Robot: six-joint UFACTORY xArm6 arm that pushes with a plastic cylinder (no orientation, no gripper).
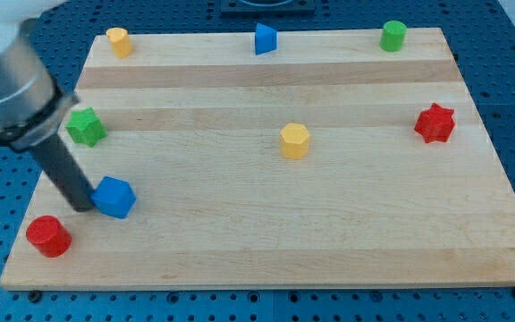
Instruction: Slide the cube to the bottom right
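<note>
On the wooden table (pixel 329 250) our rod has no claw, my tip (pixel 85 207) touching the blue cube (pixel 114 197) just right of it; an off-centre push could spin the cube away.

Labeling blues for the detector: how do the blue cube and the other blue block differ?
The blue cube lies near the view's bottom left, the blue triangular block at the top edge, mid-board. The cube is lighter blue and boxy; the triangular block is darker and wedge-shaped. My tip sits against the cube's left side; the triangular block stands alone. Both rest on the board.
</note>
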